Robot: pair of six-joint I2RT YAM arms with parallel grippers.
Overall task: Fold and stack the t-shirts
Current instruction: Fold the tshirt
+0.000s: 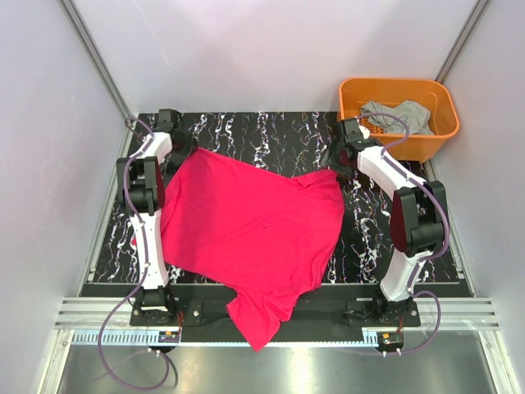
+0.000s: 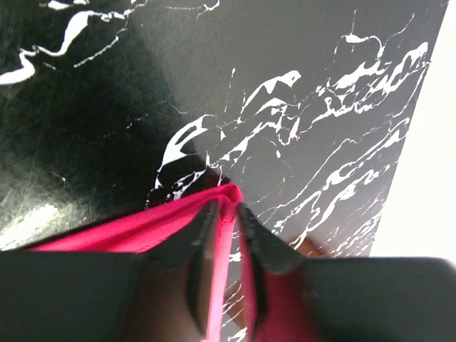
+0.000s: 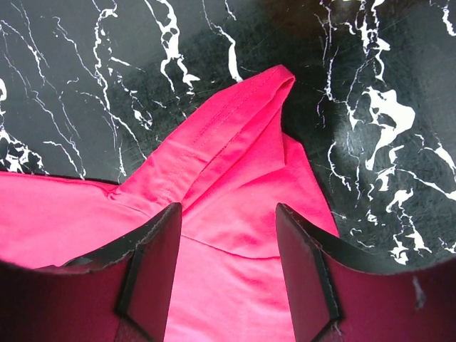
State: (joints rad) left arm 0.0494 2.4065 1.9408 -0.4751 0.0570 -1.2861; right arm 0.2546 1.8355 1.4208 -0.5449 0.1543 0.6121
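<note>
Overhead first: the magenta t-shirt [image 1: 254, 238] lies spread and unfolded on the counter [image 1: 271, 135], with one part hanging over the near edge. The grey t-shirt [image 1: 398, 115] sits crumpled in the orange basket [image 1: 426, 148] at the far right. I judge that no fold is made and nothing is stacked, so nearly the whole task is left. My count is two shirts, one basket and two arms. The left end effector [image 1: 176, 144] is at the shirt's far-left corner and the right end effector [image 1: 340, 160] at its far-right corner.

On the left wrist view, my left end effector [image 2: 228, 210] is clenched on a pinch of the magenta hem.

On the right wrist view, my right end effector [image 3: 228, 214] stands released, jaws wide, just over the sleeve and gripping nothing.
</note>
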